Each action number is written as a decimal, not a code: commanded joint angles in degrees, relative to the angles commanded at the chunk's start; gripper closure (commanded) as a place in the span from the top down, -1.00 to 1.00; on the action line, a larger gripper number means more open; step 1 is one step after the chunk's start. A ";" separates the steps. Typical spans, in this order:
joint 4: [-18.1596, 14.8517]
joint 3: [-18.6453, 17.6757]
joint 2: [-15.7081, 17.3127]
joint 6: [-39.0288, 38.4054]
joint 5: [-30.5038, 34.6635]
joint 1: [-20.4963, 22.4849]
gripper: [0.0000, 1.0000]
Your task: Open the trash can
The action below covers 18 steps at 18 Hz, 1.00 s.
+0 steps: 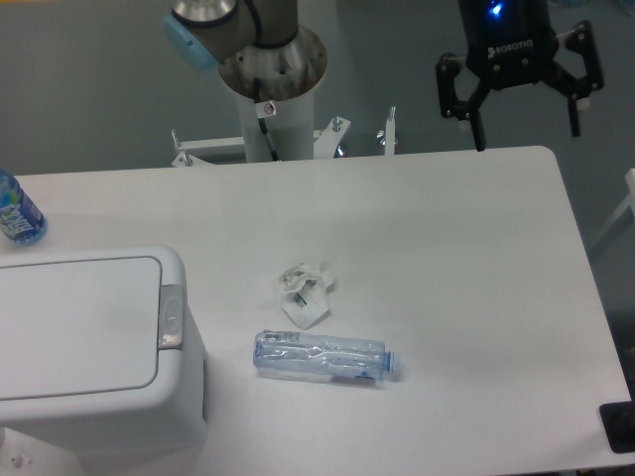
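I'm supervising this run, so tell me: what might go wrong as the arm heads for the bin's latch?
The pincer hangs open far from the trash can; a low sweep across may knock the clear bottle or crumpled wrapper. The grey latch is small, so a press could miss.

The light is soft and even, a bit cool and blue. The white table looks bright but has no glare. Shadows are faint. The picture is a little fuzzy and grainy all over.
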 joint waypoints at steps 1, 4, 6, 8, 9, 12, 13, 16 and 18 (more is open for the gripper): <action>0.00 0.09 0.00 0.00 0.00 0.00 1.00; 0.00 0.61 -0.09 -2.01 -0.18 -0.09 1.00; 0.00 1.40 -0.87 -4.12 -1.40 -0.52 1.00; 0.00 1.58 -1.32 -9.64 -2.46 -1.05 1.00; 0.00 1.58 -1.41 -13.15 -3.07 -1.84 1.00; 0.00 1.93 -2.72 -22.21 -3.87 -5.35 1.00; 0.00 2.02 -3.51 -24.41 -3.96 -7.01 1.00; 0.00 2.19 -5.44 -28.90 -3.87 -11.33 1.00; 0.00 2.11 -5.97 -32.94 -4.22 -14.05 1.00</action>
